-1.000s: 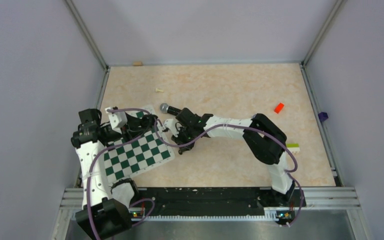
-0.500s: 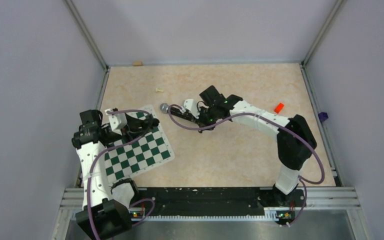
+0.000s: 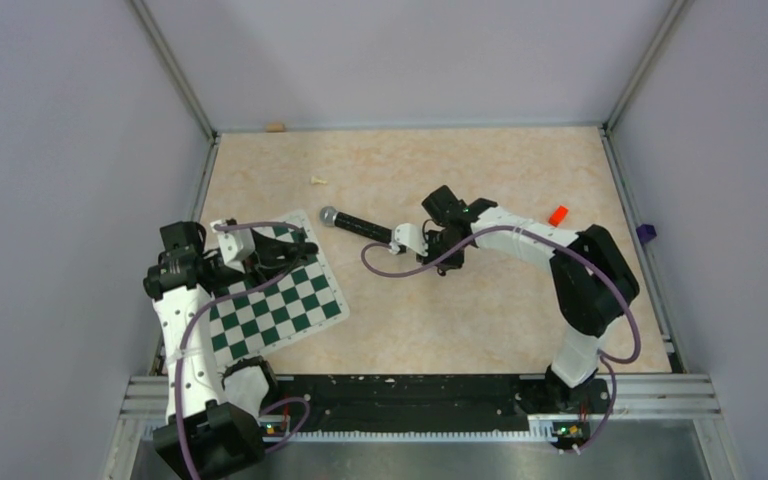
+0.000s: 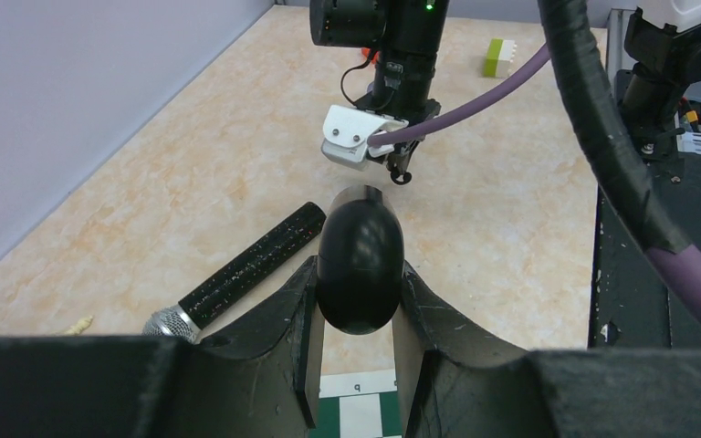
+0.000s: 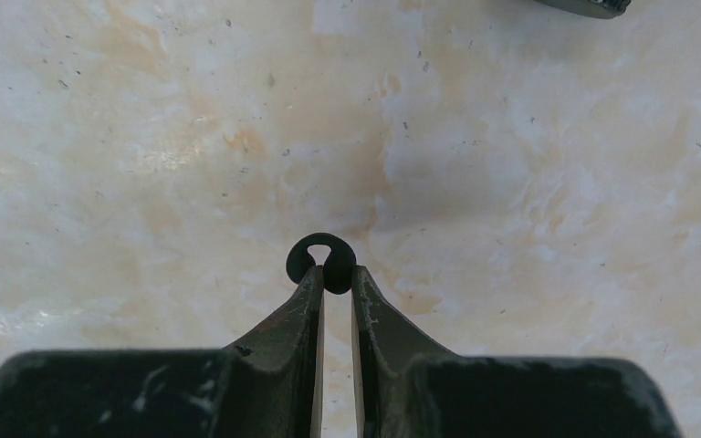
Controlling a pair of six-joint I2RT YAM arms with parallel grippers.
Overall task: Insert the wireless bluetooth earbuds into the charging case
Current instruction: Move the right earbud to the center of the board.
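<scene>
In the left wrist view, my left gripper (image 4: 358, 278) is shut on the charging case (image 4: 360, 242), a glossy black egg-shaped shell held just past the chessboard's (image 4: 360, 415) edge. From above, that gripper (image 3: 297, 246) sits at the board's far corner. My right gripper (image 5: 333, 279) is shut on one of the earbuds (image 5: 339, 264), a tiny black bud with a curved hook pinched at the fingertips above the bare table. In the top view, the right gripper (image 3: 441, 262) hangs near the table's middle, well to the right of the case. No other earbud shows.
A black microphone (image 3: 355, 224) lies between the two grippers. The green-and-white chessboard (image 3: 272, 300) lies at the left. A small cream piece (image 3: 318, 180), a red block (image 3: 558, 215) and a green-and-white block (image 4: 502, 57) lie about the table.
My right arm has swung away from the chessboard and the left gripper, rightward to the table's middle. The left arm and the case have stayed put.
</scene>
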